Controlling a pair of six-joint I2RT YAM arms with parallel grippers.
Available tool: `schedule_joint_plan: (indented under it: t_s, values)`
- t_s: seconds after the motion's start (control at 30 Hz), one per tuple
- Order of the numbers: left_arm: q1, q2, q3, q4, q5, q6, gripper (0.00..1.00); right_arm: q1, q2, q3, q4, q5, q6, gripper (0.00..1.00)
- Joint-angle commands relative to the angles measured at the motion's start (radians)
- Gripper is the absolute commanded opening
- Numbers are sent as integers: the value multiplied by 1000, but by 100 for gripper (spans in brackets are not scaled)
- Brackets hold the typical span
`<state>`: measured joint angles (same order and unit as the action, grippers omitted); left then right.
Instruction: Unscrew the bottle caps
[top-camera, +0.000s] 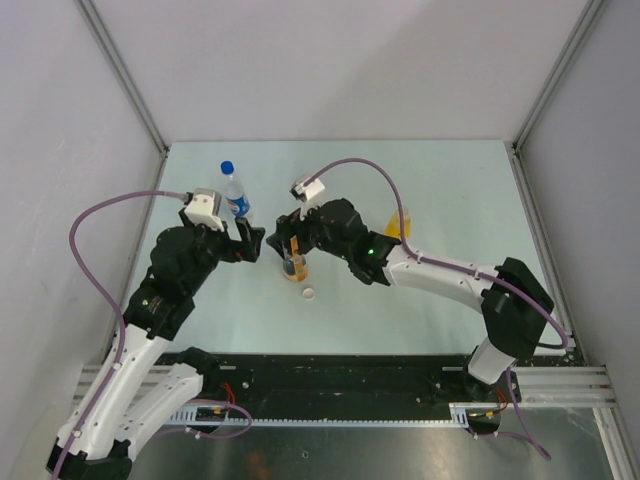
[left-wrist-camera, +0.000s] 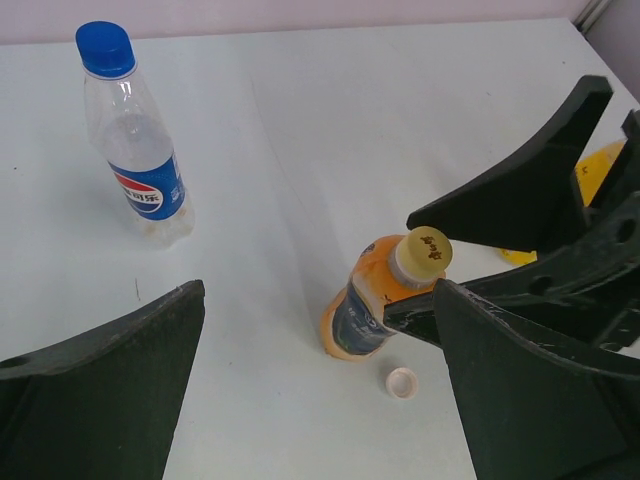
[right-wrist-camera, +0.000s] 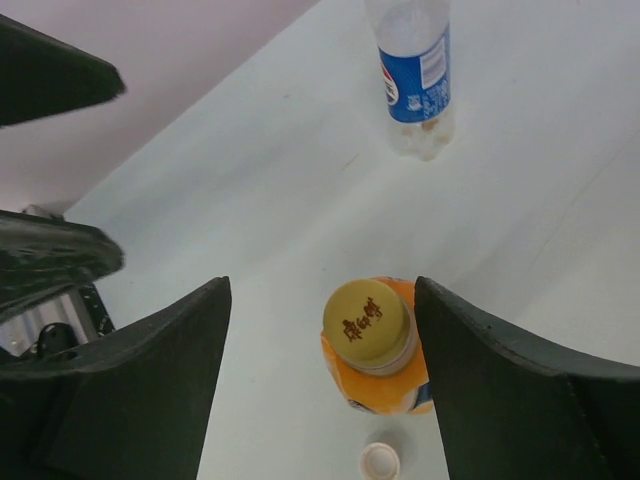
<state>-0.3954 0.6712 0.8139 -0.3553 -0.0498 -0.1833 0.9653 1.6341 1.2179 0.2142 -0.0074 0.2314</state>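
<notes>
The short orange bottle (top-camera: 293, 264) with a dark label stands mid-table, its yellow cap (right-wrist-camera: 367, 322) on. My right gripper (right-wrist-camera: 320, 375) is open above it, the jaws either side of the cap, which sits close to the right-hand finger. My left gripper (left-wrist-camera: 320, 400) is open and empty just left of that bottle (left-wrist-camera: 362, 312). A white cap (top-camera: 309, 294) lies loose on the table, open side up, in front of the bottle. The clear bottle (top-camera: 234, 195) with a blue label and blue cap (left-wrist-camera: 105, 48) stands at the back left.
The tall yellow juice bottle (top-camera: 400, 224) stands behind my right arm, mostly hidden; a bit of it shows in the left wrist view (left-wrist-camera: 600, 165). Grey walls close in the table on three sides. The arm bases and a rail run along the near edge.
</notes>
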Motion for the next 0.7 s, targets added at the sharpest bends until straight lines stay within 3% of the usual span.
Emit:
schedule_joint_plan:
  t_s: [0.0, 0.13, 0.4, 0.67]
  values:
    - [12, -10, 0, 15, -10, 5, 100, 10, 24, 52, -2, 79, -14, 74]
    - [16, -9, 1, 15, -4, 4, 99, 16, 33, 52, -11, 123, -12, 56]
    - [18, -12, 0, 14, 2, 3, 100, 18, 23, 52, -7, 145, -9, 11]
    - [20, -15, 2, 16, 34, 6, 99, -13, -36, 52, 1, 103, 23, 0]
